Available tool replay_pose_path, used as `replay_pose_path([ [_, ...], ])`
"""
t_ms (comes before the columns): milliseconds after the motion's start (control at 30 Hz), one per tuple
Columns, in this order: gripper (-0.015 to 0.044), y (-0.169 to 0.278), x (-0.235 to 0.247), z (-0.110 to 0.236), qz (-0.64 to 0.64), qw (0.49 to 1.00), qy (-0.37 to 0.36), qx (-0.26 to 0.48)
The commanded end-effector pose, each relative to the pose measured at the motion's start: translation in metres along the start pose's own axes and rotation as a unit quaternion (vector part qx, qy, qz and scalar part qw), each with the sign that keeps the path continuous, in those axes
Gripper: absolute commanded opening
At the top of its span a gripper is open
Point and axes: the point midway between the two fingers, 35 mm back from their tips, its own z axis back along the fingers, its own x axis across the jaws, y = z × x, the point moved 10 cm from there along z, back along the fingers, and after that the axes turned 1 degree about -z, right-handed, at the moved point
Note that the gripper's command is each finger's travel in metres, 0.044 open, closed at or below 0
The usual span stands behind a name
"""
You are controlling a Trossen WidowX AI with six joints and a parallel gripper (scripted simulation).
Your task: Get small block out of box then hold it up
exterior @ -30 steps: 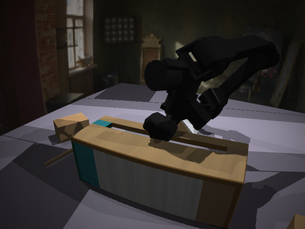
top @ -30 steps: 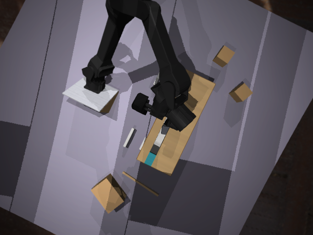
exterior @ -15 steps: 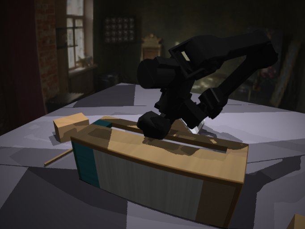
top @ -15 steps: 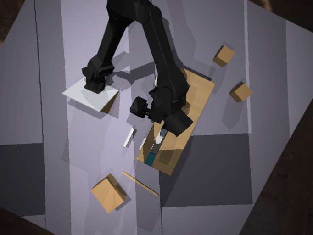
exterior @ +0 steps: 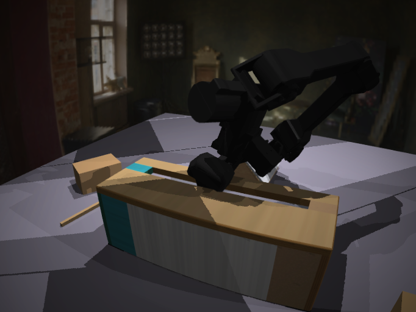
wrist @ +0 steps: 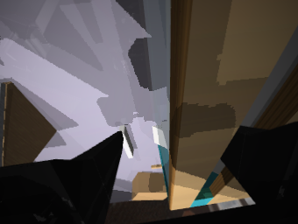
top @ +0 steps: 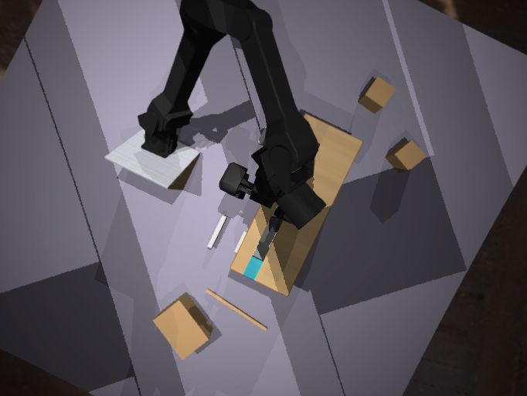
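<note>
The wooden box [top: 336, 162] [exterior: 268, 221] [wrist: 228, 48] lies on the table. It has a long slot in its top, a clear front, and a teal end [top: 253, 267] [exterior: 117, 223] [wrist: 205, 195]. My gripper [top: 266, 238] [exterior: 210, 176] [wrist: 159, 129] is open and empty. It is low on the box top, with one finger down in the slot, part of the way towards the teal end. In the wrist view a strip of the box top lies between the two black fingers. The small block does not show plainly in any view.
Loose wooden blocks lie on the table, one large [top: 182, 326] [exterior: 96, 171] and two small [top: 376, 94] [top: 405, 155]. A thin wooden stick [top: 236, 309] [exterior: 78, 214] lies beyond the teal end. Two white strips [top: 216, 231] [top: 240, 241] lie beside the box. The arm's base plate [top: 151, 164] is behind.
</note>
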Motion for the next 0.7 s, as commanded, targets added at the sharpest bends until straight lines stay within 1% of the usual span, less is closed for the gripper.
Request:
replay_pose_path([
  [0,0.04,-0.001,0.0,0.001,-0.002,1.0,0.001,-0.002],
  [667,0.04,0.018,0.0,-0.006,-0.002,1.0,0.001,-0.001],
])
